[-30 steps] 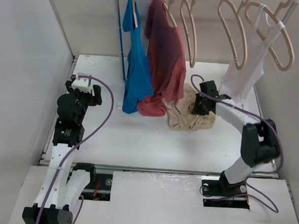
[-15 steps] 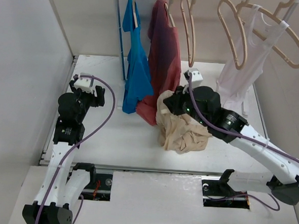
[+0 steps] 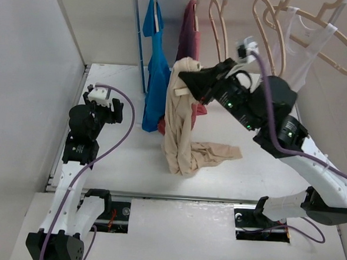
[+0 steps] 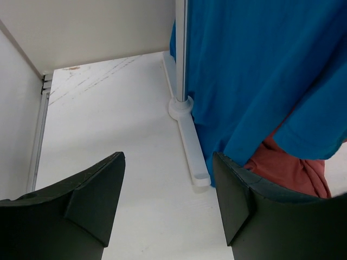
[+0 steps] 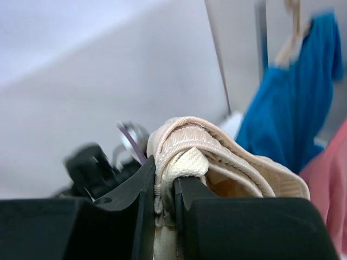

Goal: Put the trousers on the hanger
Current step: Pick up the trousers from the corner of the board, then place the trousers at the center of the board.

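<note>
The beige trousers (image 3: 179, 127) hang in a long fold from my right gripper (image 3: 187, 79), their lower end still bunched on the table. In the right wrist view that gripper (image 5: 165, 187) is shut on the ribbed waistband and drawstring of the trousers (image 5: 222, 157). It is raised above the table, just in front of the hanging clothes. Two empty pale wooden hangers (image 3: 218, 32) (image 3: 269, 35) hang on the rail behind and to its right. At the left of the table my left gripper (image 3: 111, 109) (image 4: 168, 200) stands open over bare table, with nothing between its fingers.
A blue shirt (image 3: 156, 76) (image 4: 260, 70) and a dull red T-shirt (image 3: 191, 37) (image 4: 293, 168) hang on the rail behind the trousers. A white vest (image 3: 296, 49) hangs on a hanger at the right. The rack's white post and foot (image 4: 187, 135) stand ahead of my left gripper.
My right arm has lifted the trousers off the table and carried them up and to the left; they now hang stretched out. The left arm has barely moved.
</note>
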Controlling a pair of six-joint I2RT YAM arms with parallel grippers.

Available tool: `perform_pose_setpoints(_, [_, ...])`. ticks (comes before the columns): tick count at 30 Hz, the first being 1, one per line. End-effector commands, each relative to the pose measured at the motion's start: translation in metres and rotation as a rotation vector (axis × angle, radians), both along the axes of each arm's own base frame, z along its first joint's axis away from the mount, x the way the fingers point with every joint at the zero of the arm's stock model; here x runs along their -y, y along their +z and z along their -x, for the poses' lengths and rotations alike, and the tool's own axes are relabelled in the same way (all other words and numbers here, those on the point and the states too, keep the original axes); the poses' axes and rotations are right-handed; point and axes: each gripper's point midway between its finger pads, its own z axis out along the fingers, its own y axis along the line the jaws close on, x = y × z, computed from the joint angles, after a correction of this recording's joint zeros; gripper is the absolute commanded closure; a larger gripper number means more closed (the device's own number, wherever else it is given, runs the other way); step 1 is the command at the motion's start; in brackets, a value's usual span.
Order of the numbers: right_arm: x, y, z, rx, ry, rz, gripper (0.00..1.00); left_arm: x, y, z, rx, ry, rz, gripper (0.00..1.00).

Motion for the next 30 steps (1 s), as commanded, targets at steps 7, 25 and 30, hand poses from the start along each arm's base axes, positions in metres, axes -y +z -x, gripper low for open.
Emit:
perform_pose_setpoints(7, [0.02,0.043,-0.015,0.063,-0.153,-0.068,1.0,0.009,0.029,-0.003,0.065,-0.044,0.015,0.38])
perform_pose_setpoints(25, [-0.002,-0.287,-0.043,-0.632,-0.025,0.607,0.07,0.054,-0.085,0.028,-0.326,-0.421,-0.229,0.38])
perform_pose_setpoints(30, [0.042,-0.349,-0.057,-0.802,-0.025,0.605,0.47,0.083,-0.131,0.061,-0.437,-0.636,-0.415,0.25])
